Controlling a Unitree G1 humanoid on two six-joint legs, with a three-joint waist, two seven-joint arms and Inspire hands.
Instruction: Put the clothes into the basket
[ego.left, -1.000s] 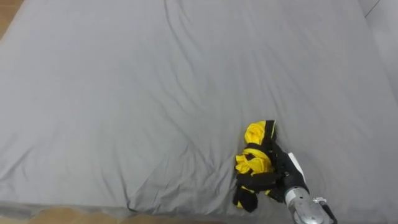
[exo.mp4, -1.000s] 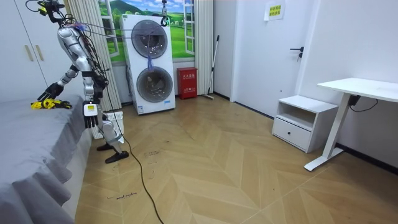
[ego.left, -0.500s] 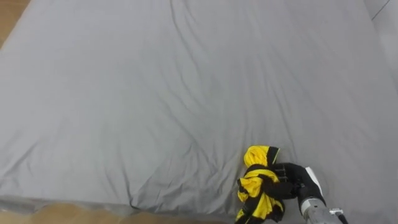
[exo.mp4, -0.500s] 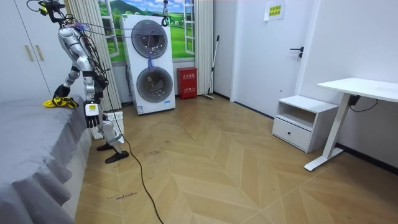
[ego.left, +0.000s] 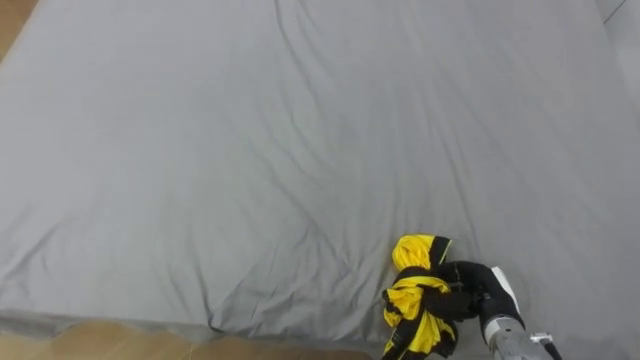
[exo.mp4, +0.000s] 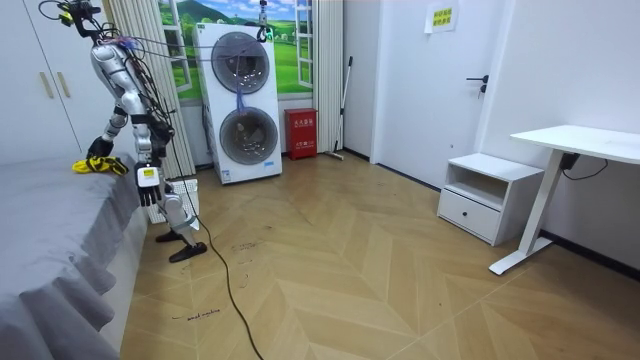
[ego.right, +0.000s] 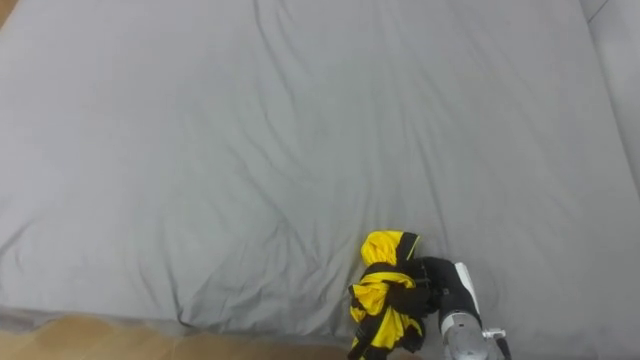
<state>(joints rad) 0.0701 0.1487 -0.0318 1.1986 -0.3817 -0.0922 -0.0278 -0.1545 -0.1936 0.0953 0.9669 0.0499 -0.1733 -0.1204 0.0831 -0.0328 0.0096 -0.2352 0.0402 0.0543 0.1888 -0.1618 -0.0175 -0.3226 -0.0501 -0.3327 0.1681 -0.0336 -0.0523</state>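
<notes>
The robot stands at the side of a wide bed covered by a plain grey sheet (ego.left: 250, 150), its body leaning slightly toward the mattress as the room view shows. In the eye views the right hand (ego.left: 472, 300) comes in at about 5 o'clock. Its dark fingers are curled tightly into a bunched yellow-and-black garment (ego.left: 415, 305), so it is clamped on the cloth.

The garment is crumpled into a tight bundle at the near edge of the bed, directly at 9 o'clock of the hand. Its lower folds hang down past the bottom border of the picture. Whether the bundle rests on the sheet or is lifted just clear of it, I cannot tell. The sheet shows shallow creases running from 12 o'clock down toward the garment.

In the room view the bundle sits at the bed's edge in front of the robot. A white slatted basket (exo.mp4: 187, 192) stands on the wooden floor just behind the robot's legs. A stacked white washer and dryer (exo.mp4: 240, 100) stands against the wall at roughly 3 o'clock of the robot.
</notes>
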